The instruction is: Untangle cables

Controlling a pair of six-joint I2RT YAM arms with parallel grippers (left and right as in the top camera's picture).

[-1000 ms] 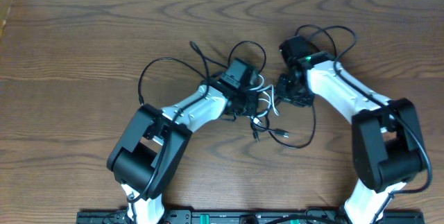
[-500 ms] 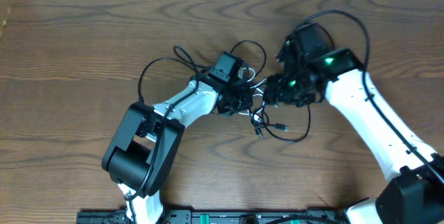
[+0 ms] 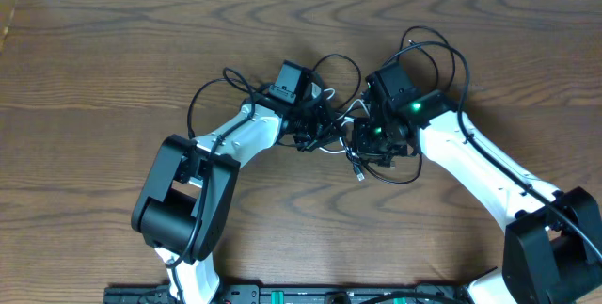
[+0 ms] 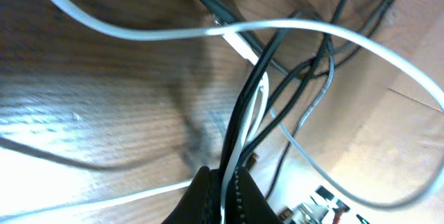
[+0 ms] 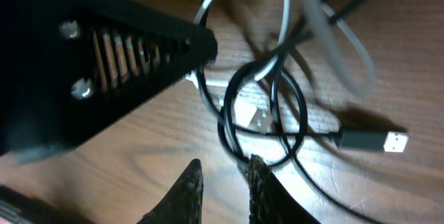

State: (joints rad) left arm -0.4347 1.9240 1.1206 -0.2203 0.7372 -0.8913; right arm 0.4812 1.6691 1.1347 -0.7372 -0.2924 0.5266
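**Location.** The cables (image 3: 346, 142) lie in one knot near the middle of the table (image 3: 113, 50), just to the 3 o'clock side of its centre, between the two wrists. Slack loops run out from the knot toward 10 o'clock and 1 o'clock. A loose plug (image 3: 359, 174) lies at 6 o'clock of the knot.

**Left gripper** (image 4: 223, 195). Clenched. In the left wrist view its fingers pinch the white cable (image 4: 263, 26) together with at least one black strand, and the strands rise from the tips toward 12 o'clock.

**Right gripper** (image 5: 223, 186). The tips stand narrowly apart with bare wood showing between them. No cord is seen in the gap. A black loop crosses just beyond the tips at 12 o'clock.

**Handling, as judged.**
- The cords are thin, light and limp, and will drape and follow any pull rather than hold a shape.
- The jackets look smooth, so a single strand may slide through a loose pinch.
- The plug ends are the only stiff parts. They will likely catch on loops when drawn through.
- Pulling hard on a crossed strand would probably tighten the knot rather than free it.

**Where to take hold, as judged.** A grip on one strand alone is best, close to where it leaves the knot, or on the free plug end with its metal tip at 3 o'clock in the right wrist view. The black loop just ahead of the right tips is the nearest candidate. Whether that loop is one strand or two overlapping cannot be told.
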